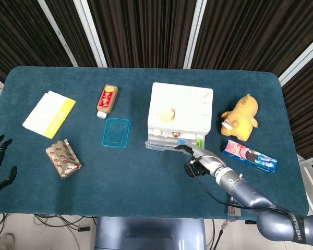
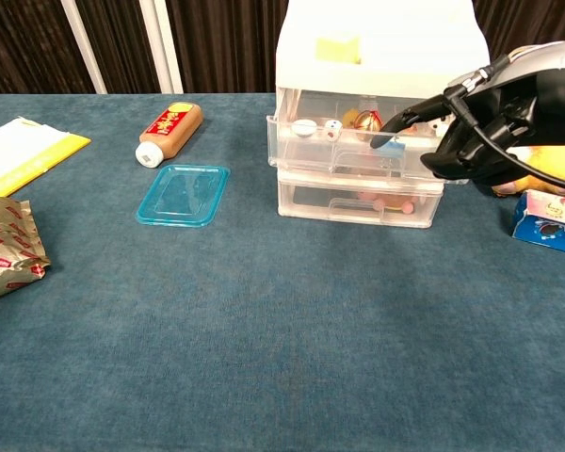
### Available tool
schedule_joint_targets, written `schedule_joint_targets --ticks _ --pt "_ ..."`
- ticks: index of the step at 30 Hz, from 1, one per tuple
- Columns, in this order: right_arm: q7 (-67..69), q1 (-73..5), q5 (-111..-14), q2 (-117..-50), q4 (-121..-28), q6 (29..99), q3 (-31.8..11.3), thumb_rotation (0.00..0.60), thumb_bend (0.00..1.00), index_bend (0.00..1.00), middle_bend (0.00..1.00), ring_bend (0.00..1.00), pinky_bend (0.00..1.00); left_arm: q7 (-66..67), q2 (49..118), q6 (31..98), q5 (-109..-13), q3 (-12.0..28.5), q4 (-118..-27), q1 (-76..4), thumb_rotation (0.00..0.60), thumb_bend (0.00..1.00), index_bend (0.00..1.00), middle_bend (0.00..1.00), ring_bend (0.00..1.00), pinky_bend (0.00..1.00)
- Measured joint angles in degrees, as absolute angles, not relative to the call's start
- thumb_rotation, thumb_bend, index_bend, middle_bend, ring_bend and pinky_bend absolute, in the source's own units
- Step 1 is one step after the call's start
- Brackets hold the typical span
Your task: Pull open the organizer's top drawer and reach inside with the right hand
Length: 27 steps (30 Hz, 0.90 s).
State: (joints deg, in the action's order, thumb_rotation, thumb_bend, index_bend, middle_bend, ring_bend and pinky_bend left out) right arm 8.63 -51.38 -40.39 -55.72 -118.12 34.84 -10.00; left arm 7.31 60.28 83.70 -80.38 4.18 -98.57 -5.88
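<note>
Organizer's top drawer (image 2: 344,149) stands pulled out; right hand (image 2: 480,127) hooks one finger over its front rim, others curled

organizer (image 2: 377,56): white top, clear stacked drawers, upright, upper centre-right of chest view | top drawer (image 2: 344,149): pulled partway out, small items inside incl. white die, round white piece, blue-and-white block

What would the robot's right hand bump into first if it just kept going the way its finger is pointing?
Probably the small things inside the top drawer. The right hand points one finger over the drawer's front edge, with the blue-and-white block near the fingertip. Depth is hard to judge, so it might pass above it and meet the organizer.
</note>
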Motion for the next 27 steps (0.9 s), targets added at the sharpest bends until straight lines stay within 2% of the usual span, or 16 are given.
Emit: schedule_joint_targets --ticks 16,27 --pt "11.4 -50.0 -44.1 -53.7 -117.2 32.2 -10.7 0.600 0.66 0.19 0.87 0.91 0.91 7.4 60.3 83.7 -80.5 4.1 -98.5 -5.9 0.600 0.42 0.10 0.03 0.00 0.00" --pt "13.4 -49.6 -47.5 -52.0 -116.9 27.6 -11.2 0.600 0.66 0.19 0.87 0.91 0.91 7.5 60.3 83.8 -80.4 4.2 -98.6 -5.9 0.600 0.42 0.10 0.03 0.00 0.00"
